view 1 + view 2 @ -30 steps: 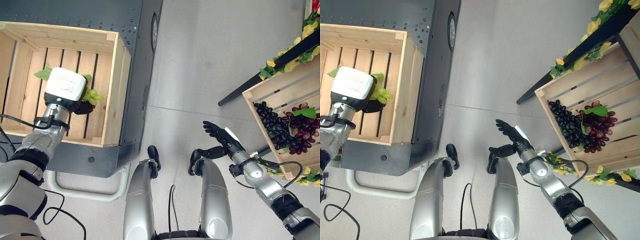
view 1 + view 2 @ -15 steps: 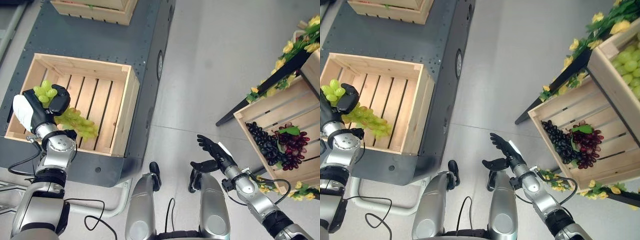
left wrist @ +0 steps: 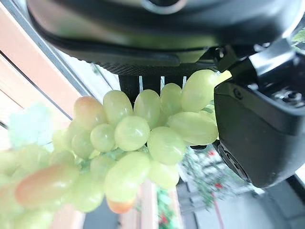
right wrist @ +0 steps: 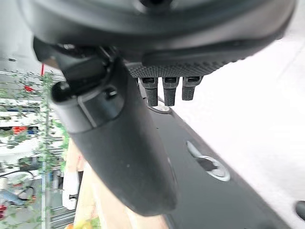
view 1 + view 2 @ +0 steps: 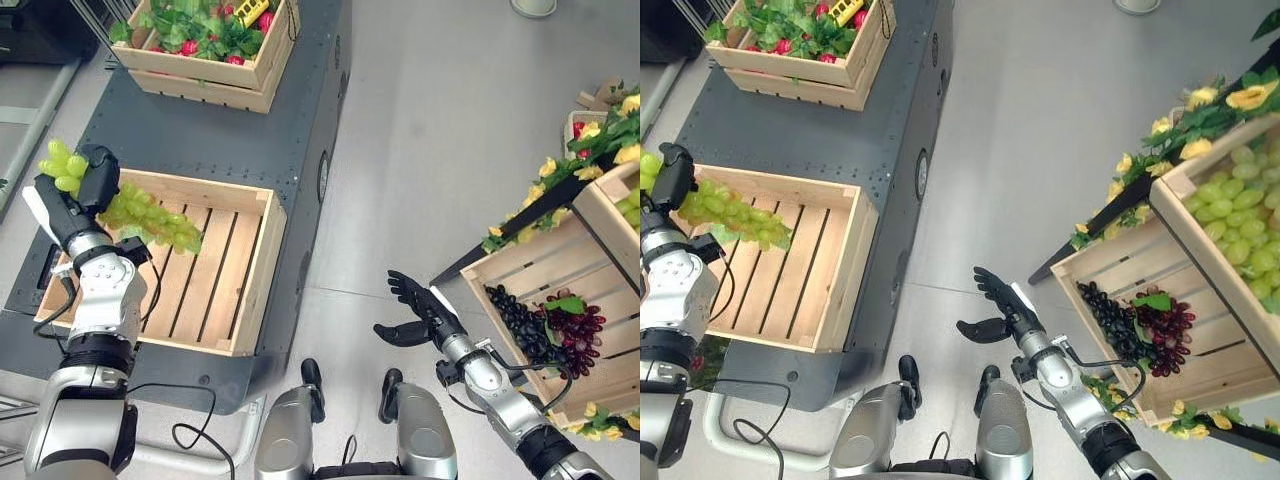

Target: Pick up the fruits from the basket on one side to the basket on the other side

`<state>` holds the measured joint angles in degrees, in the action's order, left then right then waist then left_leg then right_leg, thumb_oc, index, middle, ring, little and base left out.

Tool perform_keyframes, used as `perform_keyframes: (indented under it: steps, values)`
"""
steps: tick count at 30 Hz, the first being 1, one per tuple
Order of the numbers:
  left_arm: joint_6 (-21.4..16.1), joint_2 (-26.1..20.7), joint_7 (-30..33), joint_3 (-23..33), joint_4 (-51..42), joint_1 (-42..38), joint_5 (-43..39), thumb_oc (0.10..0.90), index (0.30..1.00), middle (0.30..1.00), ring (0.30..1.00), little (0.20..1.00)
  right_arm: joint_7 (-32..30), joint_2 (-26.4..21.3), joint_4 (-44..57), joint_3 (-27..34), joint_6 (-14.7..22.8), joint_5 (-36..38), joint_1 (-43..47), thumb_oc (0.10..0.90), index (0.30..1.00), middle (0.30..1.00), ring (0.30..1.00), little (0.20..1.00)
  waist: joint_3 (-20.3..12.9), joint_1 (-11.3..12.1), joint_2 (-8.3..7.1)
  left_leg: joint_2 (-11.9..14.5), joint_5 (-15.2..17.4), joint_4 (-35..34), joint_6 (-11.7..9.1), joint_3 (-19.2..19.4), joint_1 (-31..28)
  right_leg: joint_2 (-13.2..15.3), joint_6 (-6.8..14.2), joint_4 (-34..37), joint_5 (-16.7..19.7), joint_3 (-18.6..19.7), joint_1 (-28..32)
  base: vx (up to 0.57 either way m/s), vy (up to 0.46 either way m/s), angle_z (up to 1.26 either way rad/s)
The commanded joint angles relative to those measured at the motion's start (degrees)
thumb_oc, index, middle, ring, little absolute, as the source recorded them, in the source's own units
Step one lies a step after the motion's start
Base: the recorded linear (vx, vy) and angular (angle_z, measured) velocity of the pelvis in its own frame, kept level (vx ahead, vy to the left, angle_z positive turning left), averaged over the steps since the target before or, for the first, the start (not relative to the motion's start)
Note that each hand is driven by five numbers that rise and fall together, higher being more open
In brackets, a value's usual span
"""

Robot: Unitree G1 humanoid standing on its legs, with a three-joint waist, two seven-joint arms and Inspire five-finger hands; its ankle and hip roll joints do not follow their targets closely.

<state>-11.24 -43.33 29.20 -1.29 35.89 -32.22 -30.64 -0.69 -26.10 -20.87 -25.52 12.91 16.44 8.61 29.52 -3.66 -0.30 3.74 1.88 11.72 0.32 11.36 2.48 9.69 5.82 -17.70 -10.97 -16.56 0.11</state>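
Now your left hand [image 5: 88, 192] grips the green grapes [image 5: 150, 217].
They hang above the wooden crate [image 5: 215, 285]; your right hand [image 5: 420, 318] is spread, empty.

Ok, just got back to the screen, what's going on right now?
The left hand has its fingers curled round a bunch of green grapes, held above the far-left corner of an empty wooden crate on the dark platform. The right hand is open and idle over the floor, short of the shelf crate holding dark grapes.
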Motion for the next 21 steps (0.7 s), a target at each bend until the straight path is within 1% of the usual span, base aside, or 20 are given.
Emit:
perform_keyframes:
  steps: [1, 2, 3, 4, 5, 6, 8, 9, 10, 12, 16, 17, 21]
  values:
    - [-9.6, -1.6, -1.9, -1.8, -2.3, -6.1, 3.4, 0.4, 0.3, 0.3, 0.3, 0.3, 4.5, 1.0, 4.1, 0.0, 7.0, 4.1, -1.0, 0.8, 0.9, 0.9, 0.9, 0.9, -14.8, 0.8, 3.3, -3.4, 6.9, -4.6, -0.8, 0.2, -5.9, 0.0, -0.2, 5.4, 1.6, 0.3, 1.4, 0.02, -0.131, 0.09]
    - [-9.7, -1.6, -2.9, -2.3, -2.7, -6.4, 3.5, 0.4, 0.3, 0.3, 0.3, 0.3, 4.9, 0.9, 4.3, 0.0, 7.1, 4.5, -0.8, 0.8, 0.9, 0.9, 0.9, 0.9, -15.4, 0.9, 3.35, -3.4, 6.5, -5.5, -1.1, 0.1, -6.3, -0.2, -0.3, 6.4, 1.9, 0.2, 2.0, -0.03, -0.184, 0.09]
    - [-9.4, -1.7, -4.5, -3.2, -3.1, -7.1, 4.1, 0.4, 0.3, 0.3, 0.3, 0.3, 5.6, 0.6, 4.6, 0.1, 7.0, 5.0, -0.1, 0.8, 0.9, 0.9, 0.9, 0.9, -16.1, 1.1, 3.44, -3.2, 5.1, -7.2, -1.1, 0.2, -6.3, -0.6, -0.7, 8.4, 3.3, -0.4, 2.5, -0.05, -0.117, 0.07]
    - [-9.3, -1.7, -5.3, -3.5, -3.2, -7.3, 4.3, 0.4, 0.3, 0.3, 0.3, 0.3, 5.9, 0.5, 4.8, 0.1, 7.1, 5.2, 0.2, 0.8, 0.9, 0.9, 0.9, 0.9, -16.3, 1.1, 3.46, -3.2, 4.9, -7.7, -1.2, 0.2, -6.5, -0.7, -0.7, 8.9, 3.6, -0.5, 2.8, -0.05, -0.139, 0.1]
    - [-8.4, -1.8, -7.6, -4.7, -3.9, -8.1, 4.5, 0.4, 0.3, 0.3, 0.3, 0.3, 6.3, 0.3, 5.4, 0.2, 7.0, 5.8, 1.1, 0.8, 0.9, 0.9, 0.9, 0.9, -17.1, 1.4, 3.53, -3.1, 4.0, -9.5, -1.6, -0.2, -7.2, -1.0, -0.6, 11.1, 4.4, -0.8, 3.9, -0.01, -0.139, 0.1]
    - [-7.8, -2.2, -9.5, -5.7, -4.5, -8.7, 4.7, 0.4, 0.3, 0.3, 0.3, 0.3, 6.3, 0.0, 6.1, 0.2, 6.7, 6.4, 2.1, 0.8, 0.9, 0.9, 0.9, 0.9, -17.7, 1.7, 3.64, -3.1, 3.3, -11.0, -1.9, -0.5, -7.6, -1.3, -0.5, 12.7, 5.1, -1.1, 4.7, -0.03, -0.169, 0.11]
    - [-7.5, -3.1, -12.4, -7.4, -5.5, -10.1, 4.2, 0.4, 0.3, 0.3, 0.3, 0.3, 5.6, -0.3, 7.1, 0.5, 7.5, 7.8, 3.9, 0.8, 0.9, 0.9, 0.9, 0.9, -18.6, 2.0, 3.85, -3.0, 2.2, -13.3, -2.3, -0.9, -8.2, -1.7, -0.4, 15.0, 6.1, -1.6, 5.8, -0.04, -0.136, 0.02]
    - [-7.5, -3.1, -12.6, -7.6, -5.5, -10.2, 4.2, 0.4, 0.3, 0.3, 0.3, 0.3, 5.6, -0.3, 7.1, 0.5, 7.5, 7.9, 4.1, 0.8, 0.9, 0.9, 0.9, 0.9, -18.6, 2.0, 3.85, -3.0, 2.1, -13.5, -2.4, -0.9, -8.3, -1.7, -0.4, 15.2, 6.1, -1.6, 5.8, -0.06, -0.133, 0.0]
    - [-7.7, -3.8, -14.5, -8.7, -5.5, -11.7, 3.7, 0.4, 0.3, 0.3, 0.3, 0.3, 5.0, 0.1, 7.6, 0.8, 6.7, 9.0, 5.6, 0.8, 0.9, 0.9, 0.9, 0.9, -19.3, 2.2, 4.06, -2.9, 1.3, -15.4, -2.6, -1.0, -8.7, -2.0, -0.3, 16.9, 6.8, -1.9, 6.5, -0.05, -0.11, 0.01]
    - [-7.6, -4.4, -15.9, -9.9, -5.6, -13.4, 3.2, 0.4, 0.3, 0.3, 0.3, 0.3, 4.3, 0.9, 8.0, 0.8, 5.7, 10.1, 6.9, 0.8, 0.9, 0.9, 0.9, 0.9, -20.0, 2.4, 4.25, -2.8, 0.5, -16.7, -3.0, -1.2, -8.9, -2.2, -0.3, 18.2, 7.2, -2.5, 7.3, -0.05, -0.136, -0.02]
    - [-6.8, -4.6, -18.6, -12.1, -6.6, -16.2, 3.2, 0.4, 0.3, 0.3, 0.3, 0.3, 4.8, 2.4, 9.6, 0.6, 2.8, 12.4, 8.9, 0.8, 0.9, 0.9, 0.9, 0.9, -21.1, 2.6, 4.31, -2.5, 0.3, -16.7, -3.2, -1.5, -8.8, -2.4, -0.8, 18.1, 6.7, -2.9, 7.7, -0.03, -0.107, -0.01]
    - [-6.4, -4.7, -19.7, -13.3, -6.8, -17.6, 3.1, 0.4, 0.3, 0.3, 0.3, 0.3, 4.8, 2.6, 9.9, 0.1, 1.6, 13.2, 10.5, 0.8, 0.9, 0.9, 0.9, 0.9, -21.6, 2.8, 4.22, -2.2, 0.2, -16.7, -3.3, -1.3, -9.1, -2.4, -1.0, 18.1, 6.5, -3.1, 8.1, -0.01, -0.116, 0.01]
    - [-5.1, -4.5, -22.7, -16.8, -7.1, -21.5, 2.3, 0.4, 0.3, 0.3, 0.3, 0.3, 2.6, 3.6, 10.5, -1.1, -0.4, 12.7, 14.9, 0.8, 0.9, 0.9, 0.9, 0.9, -22.6, 3.3, 4.05, -1.9, 0.3, -16.7, -3.5, -1.5, -9.6, -2.6, -1.2, 19.0, 6.5, -3.4, 9.1, 0.01, -0.111, 0.02]
